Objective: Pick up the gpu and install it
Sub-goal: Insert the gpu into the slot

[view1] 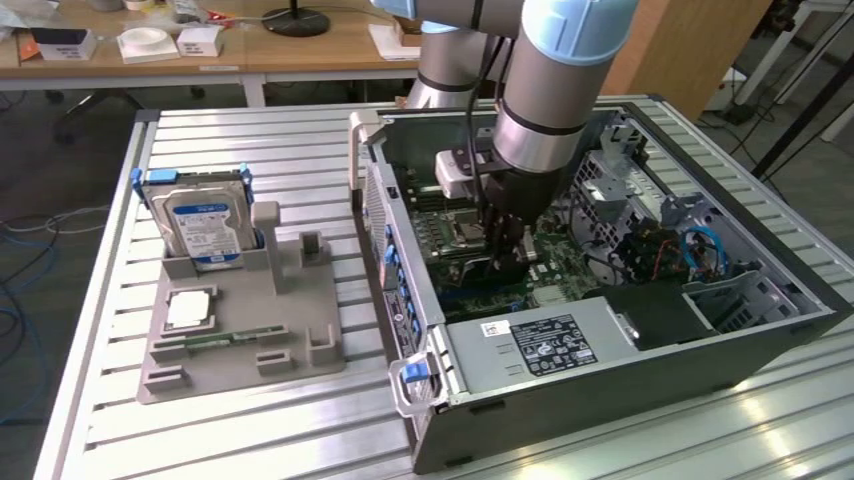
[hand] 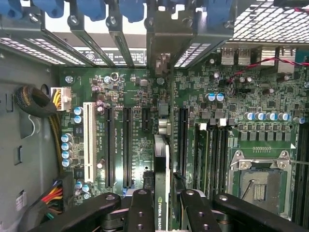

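Note:
My gripper [hand: 166, 210] is shut on the gpu [hand: 161, 164], seen edge-on in the wrist view as a thin card with a green edge and a dark label. The card stands upright over the motherboard [hand: 140, 145], just beside a long black slot [hand: 182, 140]. Its metal end bracket [hand: 161, 43] reaches toward the case's rear slot openings. I cannot tell whether the card touches the board. In the exterior view my gripper [view1: 505, 258] hangs straight down inside the open computer case [view1: 747, 330], low over the board, and its fingers hide most of the card.
A grey fixture tray [view1: 240, 330] left of the case holds an upright hard drive [view1: 200, 225], a processor chip [view1: 187, 308] and a memory stick [view1: 220, 340]. The power supply [view1: 547, 345], CPU socket [hand: 258, 181], cable bundles [hand: 34, 99] and case walls hem the gripper in.

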`<state>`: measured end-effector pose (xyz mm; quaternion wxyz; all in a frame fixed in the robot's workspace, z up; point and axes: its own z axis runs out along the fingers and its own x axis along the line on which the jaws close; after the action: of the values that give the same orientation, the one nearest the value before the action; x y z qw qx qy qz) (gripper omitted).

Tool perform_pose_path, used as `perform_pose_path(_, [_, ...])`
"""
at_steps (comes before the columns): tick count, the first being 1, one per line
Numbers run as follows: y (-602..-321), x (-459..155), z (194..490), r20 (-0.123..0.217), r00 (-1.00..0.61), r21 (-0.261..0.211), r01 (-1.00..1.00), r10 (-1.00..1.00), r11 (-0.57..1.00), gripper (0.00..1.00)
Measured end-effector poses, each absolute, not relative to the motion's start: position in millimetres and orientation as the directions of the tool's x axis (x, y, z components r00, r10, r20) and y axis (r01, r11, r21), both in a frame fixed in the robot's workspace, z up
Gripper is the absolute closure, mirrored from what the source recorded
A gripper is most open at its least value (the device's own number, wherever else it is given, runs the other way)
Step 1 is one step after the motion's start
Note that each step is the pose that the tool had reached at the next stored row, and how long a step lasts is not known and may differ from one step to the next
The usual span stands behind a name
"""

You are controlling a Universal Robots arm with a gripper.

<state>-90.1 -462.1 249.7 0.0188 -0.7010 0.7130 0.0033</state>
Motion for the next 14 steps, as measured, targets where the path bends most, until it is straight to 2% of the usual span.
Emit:
perform_pose_path(10, [-462.0, -91.7, 245.3, -0.032, -0.016, -0.030, -0.999, -0.999, 0.017, 0.73])
perform_pose_path(12, [-462.0, -91.7, 245.5, -0.031, -0.016, -0.029, -0.999, -0.999, 0.017, 0.62])
perform_pose_path(14, [-462.1, -91.7, 245.6, -0.031, -0.016, -0.029, -0.999, -0.999, 0.017, 0.62])
